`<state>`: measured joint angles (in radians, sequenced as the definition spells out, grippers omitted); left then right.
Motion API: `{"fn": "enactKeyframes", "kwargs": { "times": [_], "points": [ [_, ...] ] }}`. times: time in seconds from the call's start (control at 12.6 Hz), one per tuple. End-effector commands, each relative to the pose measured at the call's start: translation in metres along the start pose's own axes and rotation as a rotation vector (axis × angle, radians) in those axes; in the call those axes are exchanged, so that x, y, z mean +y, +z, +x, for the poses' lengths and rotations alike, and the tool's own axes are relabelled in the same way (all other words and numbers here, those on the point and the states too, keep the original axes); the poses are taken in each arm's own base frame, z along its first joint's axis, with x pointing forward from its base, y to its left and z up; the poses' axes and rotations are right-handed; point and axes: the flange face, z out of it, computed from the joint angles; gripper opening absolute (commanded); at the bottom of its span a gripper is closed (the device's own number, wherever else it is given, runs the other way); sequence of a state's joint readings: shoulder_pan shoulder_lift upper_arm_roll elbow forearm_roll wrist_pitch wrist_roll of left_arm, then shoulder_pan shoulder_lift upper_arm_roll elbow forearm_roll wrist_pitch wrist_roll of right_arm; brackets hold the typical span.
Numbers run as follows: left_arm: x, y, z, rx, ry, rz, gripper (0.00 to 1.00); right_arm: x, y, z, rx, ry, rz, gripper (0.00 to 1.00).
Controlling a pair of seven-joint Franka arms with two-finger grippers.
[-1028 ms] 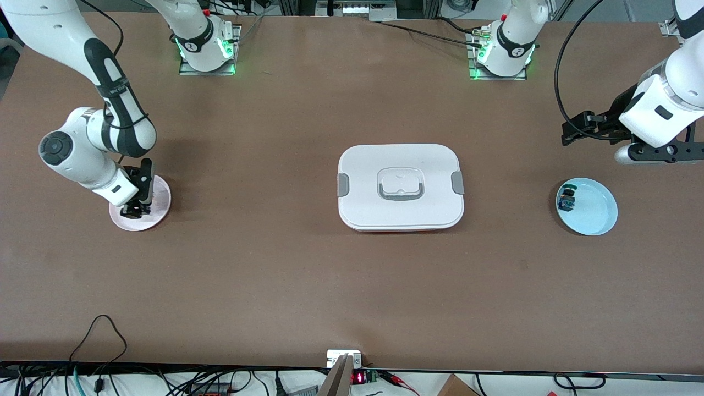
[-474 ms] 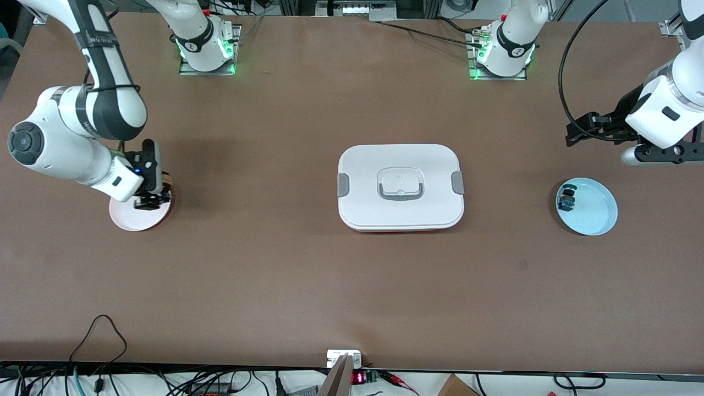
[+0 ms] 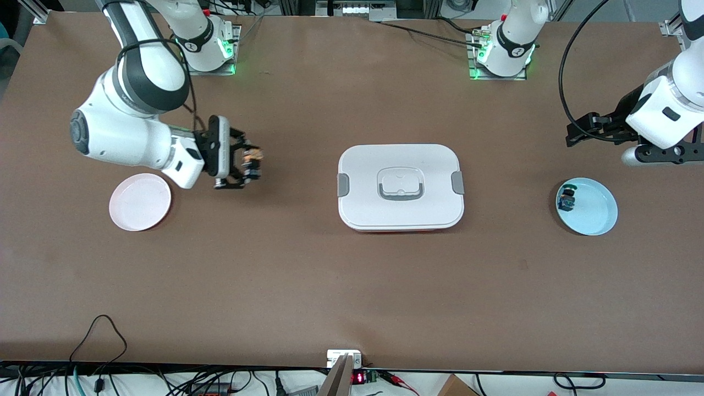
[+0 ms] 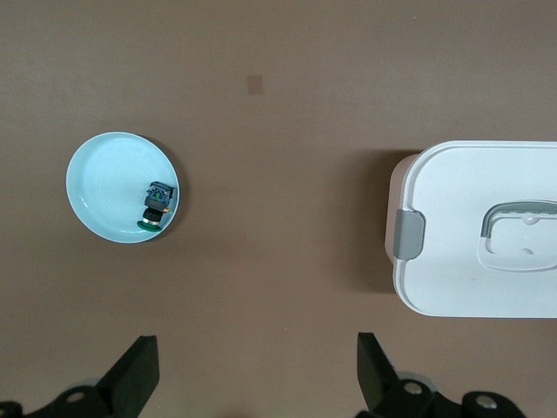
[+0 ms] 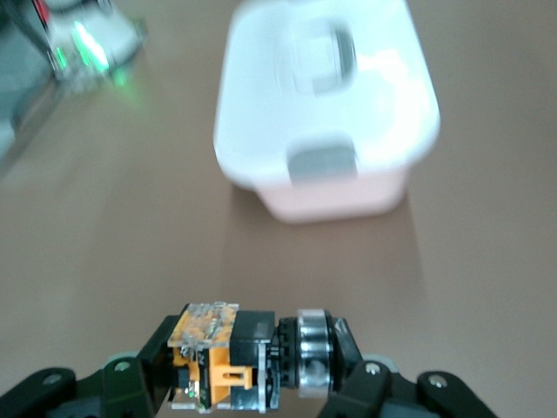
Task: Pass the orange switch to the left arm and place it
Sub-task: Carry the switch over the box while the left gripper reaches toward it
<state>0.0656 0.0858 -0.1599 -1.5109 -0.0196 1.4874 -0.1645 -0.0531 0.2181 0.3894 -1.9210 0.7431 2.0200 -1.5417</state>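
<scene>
While the brown table (image 3: 308, 275) spreads wide under both arms, its largest load is the box (image 3: 401, 187), a white lidded container with grey side clips, sitting at the middle of the worktop, well apart from every edge, squarely between the two plates. Next in size, the right arm (image 3: 126, 126) reaches from its base at the top edge out over the table, and its right gripper (image 3: 248, 165) hangs in the air over bare table between the pink plate (image 3: 139, 202) and the box, fingers turned toward the box and clamped on the orange switch (image 3: 252, 158); the right wrist view shows the switch (image 5: 235, 357) lying sideways between the fingers, orange part and metal ring visible, with the box (image 5: 326, 113) straight ahead of it. At the left arm's end of the worktop, near the side edge, the left arm (image 3: 668, 107) waits, its left gripper (image 4: 257, 383) spread wide over the table near the light-blue plate (image 3: 591, 212). That plate lies near the left arm's end; the pink plate lies near the right arm's end. Smallest of all, a blue-and-dark component (image 3: 566, 201) rests in the light-blue plate, against the rim toward the box.
</scene>
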Motion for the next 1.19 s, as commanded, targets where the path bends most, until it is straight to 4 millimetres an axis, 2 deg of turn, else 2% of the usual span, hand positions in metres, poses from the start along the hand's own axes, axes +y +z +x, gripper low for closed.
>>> {"fn": "enactKeyframes", "kwargs": {
  "times": [0.0, 0.16, 0.24, 0.4, 0.55, 0.79, 0.95, 1.11],
  "points": [
    [-0.004, 0.007, 0.005, -0.024, 0.009, -0.004, 1.0, -0.011, 0.017, 0.043, 0.203, 0.063, 0.005, 0.01],
    [0.011, 0.023, 0.0, -0.139, 0.028, -0.106, 1.0, -0.017, 0.04, 0.069, 0.316, 0.088, 0.007, 0.02],
    [0.019, 0.028, -0.001, -0.189, 0.035, -0.211, 1.0, -0.019, 0.051, 0.087, 0.396, 0.1, 0.014, 0.03],
    [0.02, 0.034, 0.007, -0.243, 0.018, -0.437, 1.0, -0.03, 0.07, 0.118, 0.564, 0.131, 0.004, 0.03],
    [0.036, 0.039, 0.013, -0.304, 0.025, -0.693, 1.0, -0.037, 0.083, 0.146, 0.705, 0.128, -0.021, 0.03],
    [0.058, 0.04, 0.013, -0.309, 0.111, -0.971, 1.0, -0.045, 0.093, 0.163, 0.778, 0.117, -0.035, 0.03],
    [0.054, 0.052, 0.016, -0.299, 0.134, -1.176, 1.0, -0.055, 0.104, 0.172, 0.807, 0.099, -0.046, 0.03],
    [0.064, 0.062, 0.021, -0.186, 0.212, -1.27, 1.0, -0.057, 0.116, 0.182, 0.874, 0.079, -0.065, 0.03]
  ]
}}
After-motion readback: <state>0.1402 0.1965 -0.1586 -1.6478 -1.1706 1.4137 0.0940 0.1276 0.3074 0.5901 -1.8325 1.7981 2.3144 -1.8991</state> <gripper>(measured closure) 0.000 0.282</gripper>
